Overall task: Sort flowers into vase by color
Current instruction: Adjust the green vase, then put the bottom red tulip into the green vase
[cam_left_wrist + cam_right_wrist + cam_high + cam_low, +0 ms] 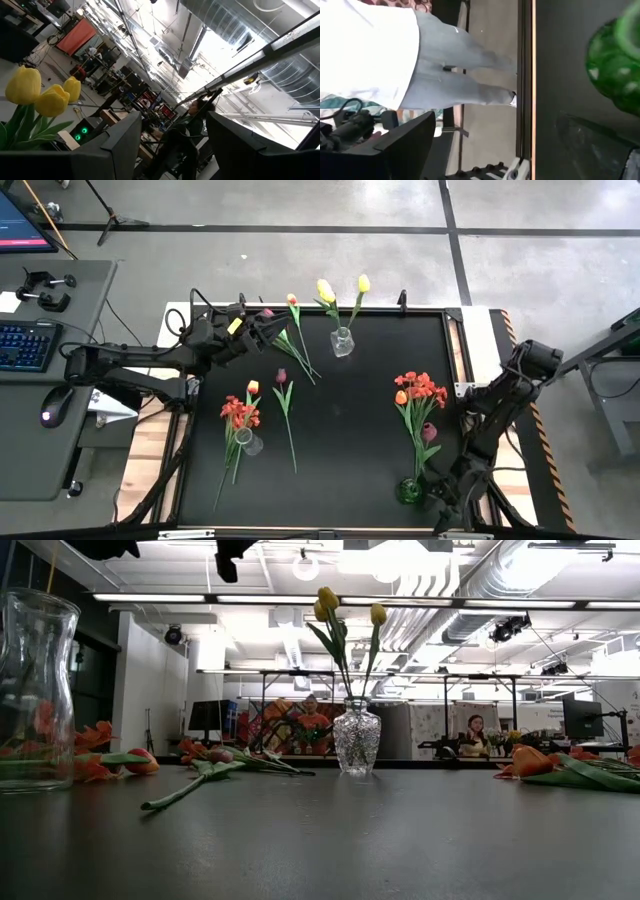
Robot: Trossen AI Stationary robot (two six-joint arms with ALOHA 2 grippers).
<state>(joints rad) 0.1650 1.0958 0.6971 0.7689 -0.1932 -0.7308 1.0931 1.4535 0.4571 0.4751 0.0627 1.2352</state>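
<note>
A clear vase (342,340) at the table's far middle holds yellow tulips (325,288), also in the low view (328,602). Red and orange tulips (240,412) lie by a second clear vase (248,442) at near left. A maroon tulip (281,376) and an orange-red one (292,300) lie loose on their stems. A red-orange bunch (418,390) lies at right, above a green vase (408,491). My left gripper (262,325) hangs open at far left, raised, facing the yellow tulips (40,92). My right gripper (440,498) is open beside the green vase (615,65).
The table's black mat ends in a raised edge (525,90) close to my right gripper. A person in light trousers (455,65) stands just beyond that edge. A desk with keyboard (25,345) sits left of the table. Bare mat (350,450) lies between the flower groups.
</note>
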